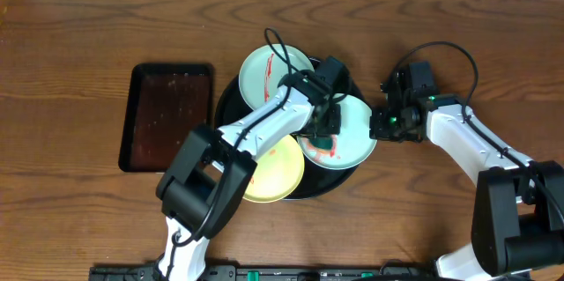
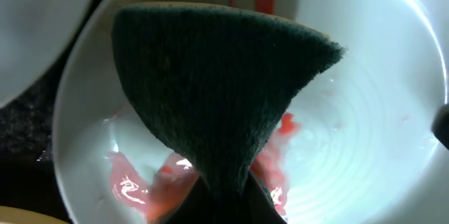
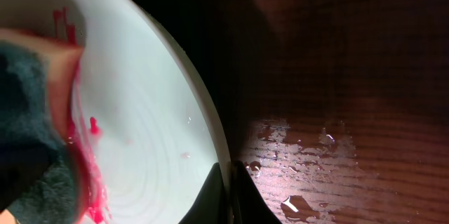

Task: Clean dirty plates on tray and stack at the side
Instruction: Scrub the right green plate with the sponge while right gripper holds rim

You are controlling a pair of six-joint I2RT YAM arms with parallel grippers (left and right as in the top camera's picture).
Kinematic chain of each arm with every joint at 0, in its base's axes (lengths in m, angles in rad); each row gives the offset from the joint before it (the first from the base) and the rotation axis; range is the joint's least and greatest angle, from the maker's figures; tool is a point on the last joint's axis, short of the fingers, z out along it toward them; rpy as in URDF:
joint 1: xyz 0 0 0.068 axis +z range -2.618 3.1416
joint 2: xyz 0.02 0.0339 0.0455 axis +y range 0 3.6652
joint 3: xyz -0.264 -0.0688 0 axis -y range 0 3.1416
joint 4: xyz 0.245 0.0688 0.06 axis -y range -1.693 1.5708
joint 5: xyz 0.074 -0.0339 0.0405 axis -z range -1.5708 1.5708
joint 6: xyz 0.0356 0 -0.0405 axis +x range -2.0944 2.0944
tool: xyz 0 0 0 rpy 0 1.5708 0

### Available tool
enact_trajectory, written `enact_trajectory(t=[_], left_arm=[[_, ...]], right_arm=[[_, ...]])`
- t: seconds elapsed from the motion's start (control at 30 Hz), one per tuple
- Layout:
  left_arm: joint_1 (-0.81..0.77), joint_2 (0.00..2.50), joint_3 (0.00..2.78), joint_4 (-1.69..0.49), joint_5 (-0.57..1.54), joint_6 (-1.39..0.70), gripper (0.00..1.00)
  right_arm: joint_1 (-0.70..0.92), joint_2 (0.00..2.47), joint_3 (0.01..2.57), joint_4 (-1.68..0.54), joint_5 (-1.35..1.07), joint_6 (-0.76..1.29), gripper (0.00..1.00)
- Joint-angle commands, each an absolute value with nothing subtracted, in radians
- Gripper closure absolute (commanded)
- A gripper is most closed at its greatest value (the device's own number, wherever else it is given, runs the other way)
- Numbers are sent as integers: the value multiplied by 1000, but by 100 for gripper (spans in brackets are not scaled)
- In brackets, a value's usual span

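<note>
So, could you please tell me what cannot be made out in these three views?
- Left gripper fingertips: buried behind the sponge in the left wrist view, under the arm overhead.
- Right-hand plate: smears beneath the sponge hidden in all views.
- Yellow plate: partly covered by the left arm overhead.
- Right gripper: cut off by the right wrist view's bottom edge.

A round black tray [image 1: 226, 100] sits on a brown table [image 1: 70, 210]. The left gripper [image 1: 324, 134] holds a green sponge [image 1: 325, 145] down on the right blue-green plate [image 1: 354, 144]. The right gripper [image 1: 378, 127] is at that plate's edge. The top plate [image 1: 263, 74] has red marks. The yellow plate [image 1: 275, 175] is nearest.
</note>
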State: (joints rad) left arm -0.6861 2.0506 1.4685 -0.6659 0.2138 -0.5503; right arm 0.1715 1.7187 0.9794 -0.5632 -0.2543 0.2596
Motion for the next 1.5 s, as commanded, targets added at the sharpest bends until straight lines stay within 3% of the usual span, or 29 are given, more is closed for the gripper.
enact_trajectory(t=[0.0,0.33,0.47,0.7,0.8,0.93,1.17,1.47], left_arm=[[-726,2072,1477,-651,221,-559,92],[-710,2061,1477,-508,403,-513,92],[-686,2061,1477,-481,316,-514,92],[-670,2061,1477,-500,-22,-513,93],[-671,2061,1477,-534,-45,-484,93],[-675,2061,1477,-643,6,-468,93],[-700,2061,1477,-732,281,-292,93],[-703,2061,1477,-521,279,-183,93]], right_arm=[[170,1718,981,-576,-237,265,99],[170,1718,981,-580,-237,265,99],[170,1718,980,-580,-237,265,99],[170,1719,980,-579,-237,266,99],[170,1719,980,-580,-237,265,99],[170,1719,980,-580,-237,265,99],[170,1719,980,-580,-237,265,99],[170,1719,980,-587,-237,265,99]])
